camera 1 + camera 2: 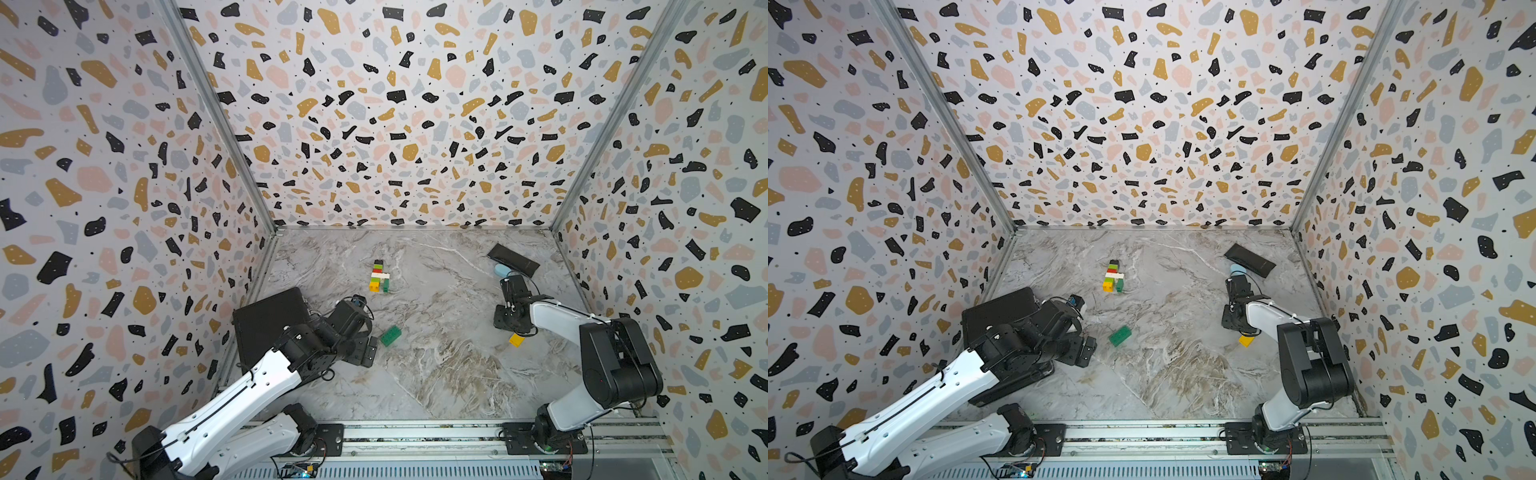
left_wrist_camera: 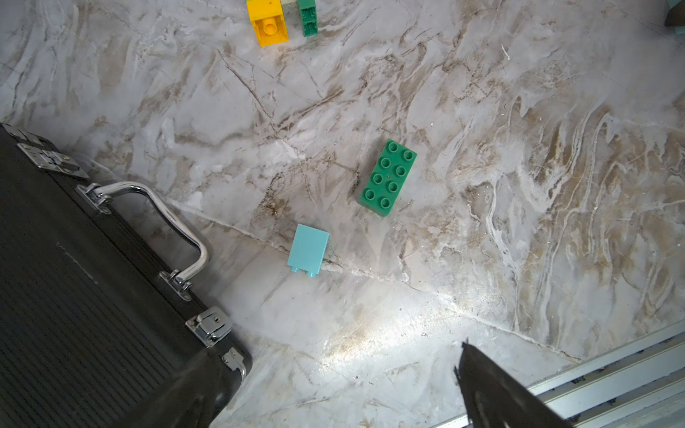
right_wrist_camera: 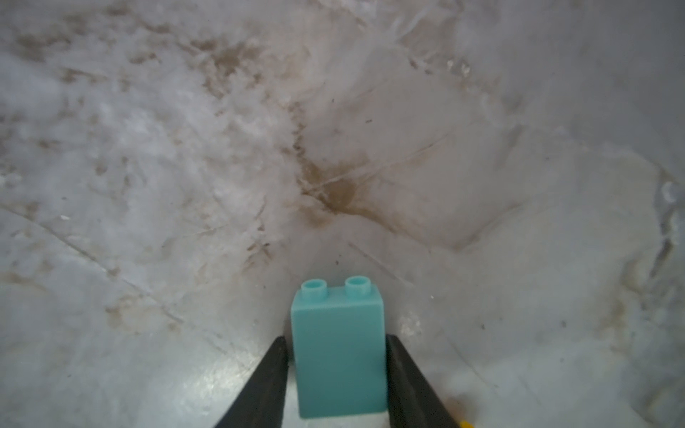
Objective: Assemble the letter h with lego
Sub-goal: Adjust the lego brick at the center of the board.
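A partly built lego figure point(image 1: 379, 276) point(image 1: 1113, 276) lies flat mid-table, made of black, lime, red, white, yellow and dark green bricks. In the left wrist view only its yellow and dark green end point(image 2: 267, 22) shows. My right gripper point(image 3: 336, 341) point(image 1: 512, 326) points down at the right, its fingers point(image 3: 272, 378) pressed on both sides of a light blue brick point(image 3: 339, 352). A loose yellow brick point(image 1: 516, 340) point(image 1: 1246, 340) lies right beside it. My left gripper point(image 2: 341, 400) point(image 1: 369, 351) hangs open and empty above the table. Ahead of it lie a long dark green brick point(image 2: 388, 177) point(image 1: 390, 336) and another light blue brick point(image 2: 308, 250).
A black ribbed case point(image 2: 74, 296) point(image 1: 270, 322) with a chrome handle sits under my left arm by the left wall. At the back right a flat black case point(image 1: 512, 259) rests over a smooth pale-blue oval thing point(image 1: 502, 271). Metal rails point(image 1: 415, 432) line the front edge.
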`<state>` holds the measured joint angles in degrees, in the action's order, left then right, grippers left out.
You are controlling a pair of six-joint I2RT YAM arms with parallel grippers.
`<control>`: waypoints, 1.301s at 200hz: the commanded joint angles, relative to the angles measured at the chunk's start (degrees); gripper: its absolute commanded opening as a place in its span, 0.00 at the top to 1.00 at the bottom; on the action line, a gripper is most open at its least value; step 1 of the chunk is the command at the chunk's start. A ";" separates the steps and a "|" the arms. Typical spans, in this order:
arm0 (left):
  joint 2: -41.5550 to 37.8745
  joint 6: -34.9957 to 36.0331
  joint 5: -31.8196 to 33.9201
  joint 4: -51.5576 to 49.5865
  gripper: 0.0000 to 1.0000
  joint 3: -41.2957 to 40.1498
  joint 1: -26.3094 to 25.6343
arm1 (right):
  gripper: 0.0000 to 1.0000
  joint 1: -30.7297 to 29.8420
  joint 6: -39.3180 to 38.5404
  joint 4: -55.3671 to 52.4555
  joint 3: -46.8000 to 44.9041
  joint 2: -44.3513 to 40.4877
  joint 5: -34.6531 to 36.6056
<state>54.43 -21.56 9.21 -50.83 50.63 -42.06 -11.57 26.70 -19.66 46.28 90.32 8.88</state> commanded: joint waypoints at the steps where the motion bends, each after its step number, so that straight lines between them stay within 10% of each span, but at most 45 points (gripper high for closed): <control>1: -0.03 1.15 -0.71 1.50 0.00 1.14 0.29 | 0.64 0.15 -0.36 -1.78 0.84 0.20 -0.57; 50: 0.42 1.43 -0.92 1.74 0.01 0.96 0.23 | 0.77 0.17 -0.63 -0.40 -0.01 -0.40 -3.64; 112: 3.25 -2.30 1.63 -1.10 0.00 3.65 0.33 | 0.82 -10.82 -5.64 27.90 -11.07 -13.06 -29.38; 194: 12.79 -22.85 -44.09 25.52 0.15 3.28 10.54 | 0.86 -20.23 -6.88 56.08 -19.56 -15.97 -50.11; 260: 25.80 -25.07 -59.02 32.73 0.34 8.71 10.89 | 0.88 -23.93 -10.48 52.22 -17.85 -16.11 -50.24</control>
<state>79.37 -45.06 -41.85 -23.42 56.34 -31.29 -34.81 18.26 32.73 26.63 75.46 -39.88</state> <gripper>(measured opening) 0.682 0.351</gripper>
